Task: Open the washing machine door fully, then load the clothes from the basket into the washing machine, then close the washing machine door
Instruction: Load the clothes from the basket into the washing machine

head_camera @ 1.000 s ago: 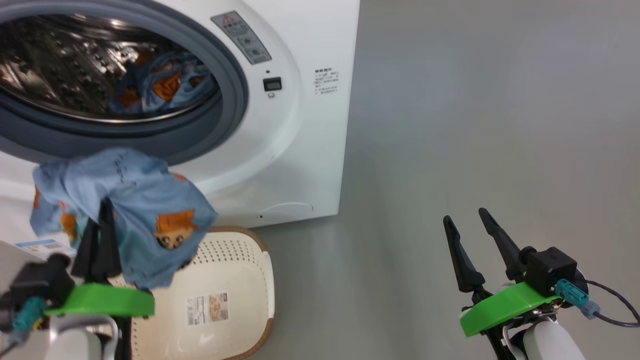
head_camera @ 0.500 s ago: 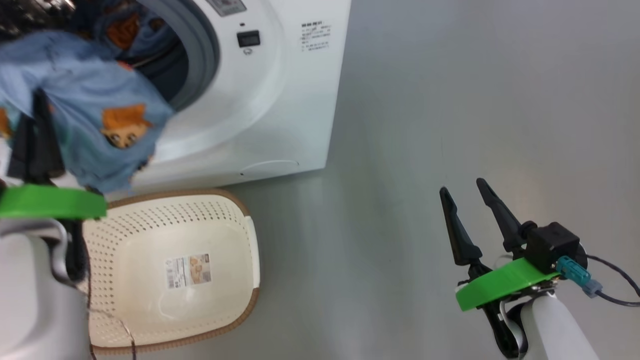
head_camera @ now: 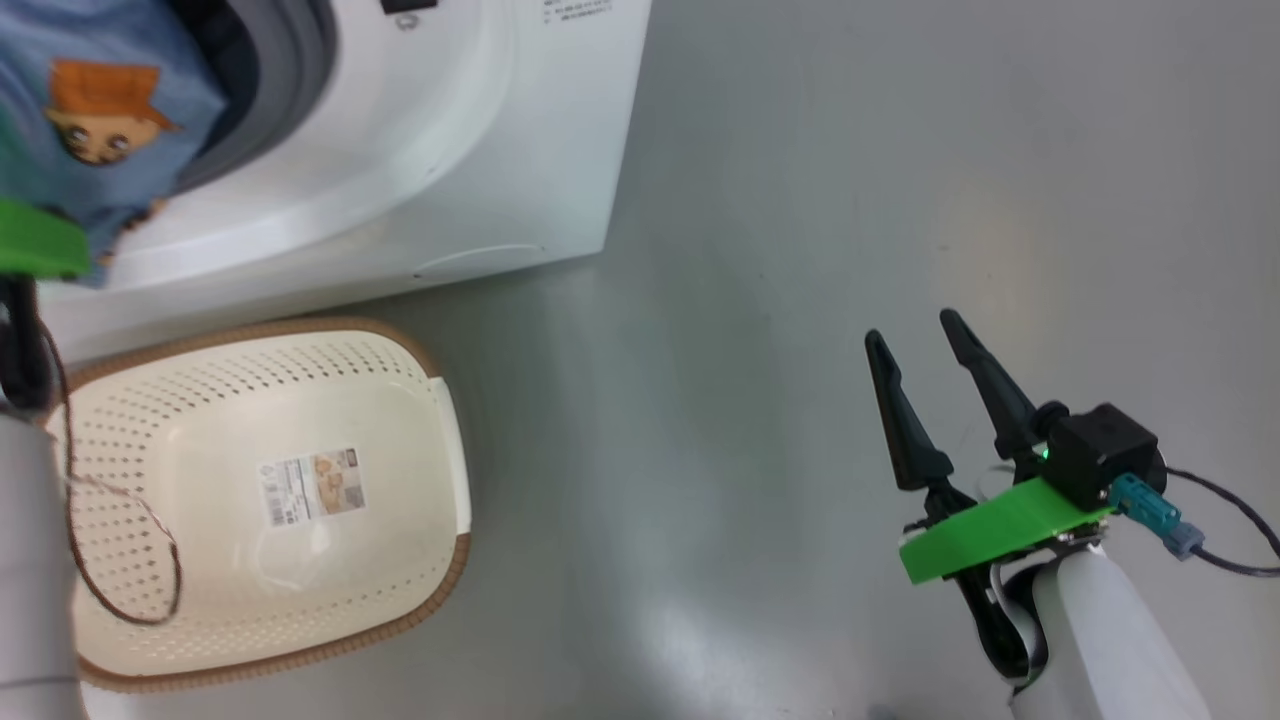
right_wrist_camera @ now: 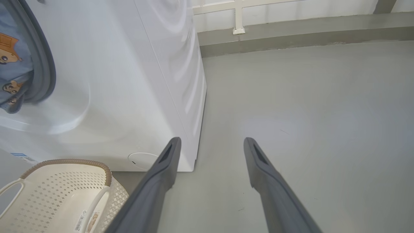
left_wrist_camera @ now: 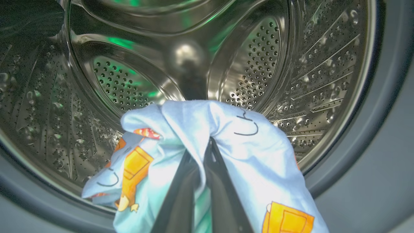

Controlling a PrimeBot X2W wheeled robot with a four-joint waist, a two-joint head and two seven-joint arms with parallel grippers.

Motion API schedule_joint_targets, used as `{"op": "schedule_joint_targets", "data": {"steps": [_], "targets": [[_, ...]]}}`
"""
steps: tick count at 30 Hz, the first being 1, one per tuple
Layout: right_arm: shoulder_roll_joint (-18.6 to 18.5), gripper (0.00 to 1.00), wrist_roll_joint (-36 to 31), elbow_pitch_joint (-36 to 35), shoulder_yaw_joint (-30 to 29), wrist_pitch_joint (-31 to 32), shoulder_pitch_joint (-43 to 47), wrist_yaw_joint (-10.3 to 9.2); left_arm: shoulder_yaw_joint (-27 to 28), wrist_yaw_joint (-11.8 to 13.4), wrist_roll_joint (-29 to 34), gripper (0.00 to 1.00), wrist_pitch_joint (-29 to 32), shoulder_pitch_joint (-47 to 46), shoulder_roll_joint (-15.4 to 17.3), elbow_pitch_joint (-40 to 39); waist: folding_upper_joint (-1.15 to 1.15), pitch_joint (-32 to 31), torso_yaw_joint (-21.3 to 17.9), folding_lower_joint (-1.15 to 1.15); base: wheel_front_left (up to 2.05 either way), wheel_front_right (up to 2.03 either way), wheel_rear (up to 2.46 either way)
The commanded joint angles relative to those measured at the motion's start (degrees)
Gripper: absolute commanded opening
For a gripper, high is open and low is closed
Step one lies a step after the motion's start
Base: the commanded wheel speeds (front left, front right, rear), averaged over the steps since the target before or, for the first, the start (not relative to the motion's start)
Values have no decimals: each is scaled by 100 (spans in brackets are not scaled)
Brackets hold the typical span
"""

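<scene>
Grey floor [head_camera: 800,300]; white front-loading washing machine [head_camera: 480,150] stands open. Left gripper [left_wrist_camera: 207,152] is clenched on light blue bear-print clothes [left_wrist_camera: 200,129] at the steel drum [left_wrist_camera: 291,64] mouth. Cream perforated basket [head_camera: 440,400] holds no clothes. Right gripper [head_camera: 908,328] spread, idle. Remaining: release, shut door.

The left gripper [left_wrist_camera: 207,149], made of two long dark fingers, is seen pressed shut on a fold of light blue fabric printed with orange-brown bears [left_wrist_camera: 194,123]; its tips appear to be buried in the cloth. Its green wrist collar [head_camera: 35,245] and pale forearm [head_camera: 30,560] are shown at the head view's left edge. The right gripper [head_camera: 910,330] is held low at the right, fingers spread wide apart and pointed up that view.
</scene>
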Motion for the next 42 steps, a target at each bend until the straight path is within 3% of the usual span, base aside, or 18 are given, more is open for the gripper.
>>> {"op": "schedule_joint_targets", "data": {"steps": [1,14,23,32,38,42], "targets": [[30,100,107,-153,185,-28,-126,9,75,-14,-27,0,-45,-332,377,12,0,286,-152,0,0,0,0],[30,100,275,-107,398,-28,-210,9,-361,-17,-218,0,309,-1629,863,913,0,802,-313,0,0,0,0],[30,100,468,-182,509,-28,-296,9,-1100,-17,-1221,0,1023,-2449,1254,1043,0,1326,-409,0,0,0,0],[30,100,738,-249,672,-28,-546,9,-1781,-17,-2303,0,1387,-3072,2049,530,0,1976,-581,0,0,0,0],[30,100,891,-223,790,-28,-657,9,-2057,-17,-2359,0,706,-3417,2603,124,0,2118,-677,0,0,0,0],[30,100,952,-200,794,-28,-710,9,-2177,-17,-2226,0,213,-3612,2777,117,0,2126,-706,0,0,0,0]]}}
